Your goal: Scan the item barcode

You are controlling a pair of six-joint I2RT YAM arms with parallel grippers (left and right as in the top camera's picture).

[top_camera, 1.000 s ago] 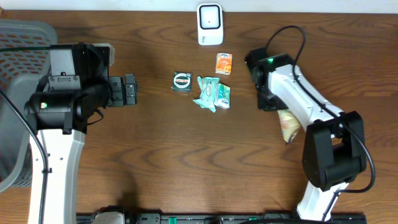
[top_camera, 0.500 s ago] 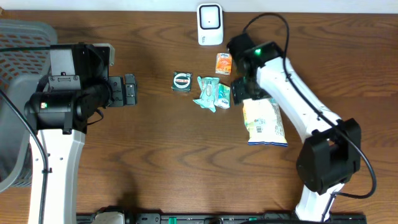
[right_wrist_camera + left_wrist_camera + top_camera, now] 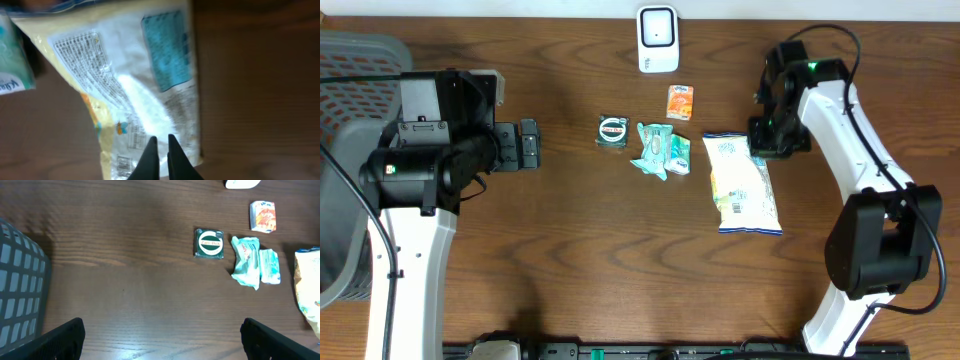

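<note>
bag: snack bag (image 3: 743,185) flat, right of centre, unheld
left gripper (image 3: 528,145): spread wide, far left
right gripper (image 3: 160,142): pinched together, empty, at bag's upper right edge
tip: I'd regrab an edge, aim barcode at scanner (image 3: 658,38), top centre

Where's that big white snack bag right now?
Seen from overhead, the snack bag lies flat on the right half of the table, just right of the teal packets, beside the right hand.
</note>
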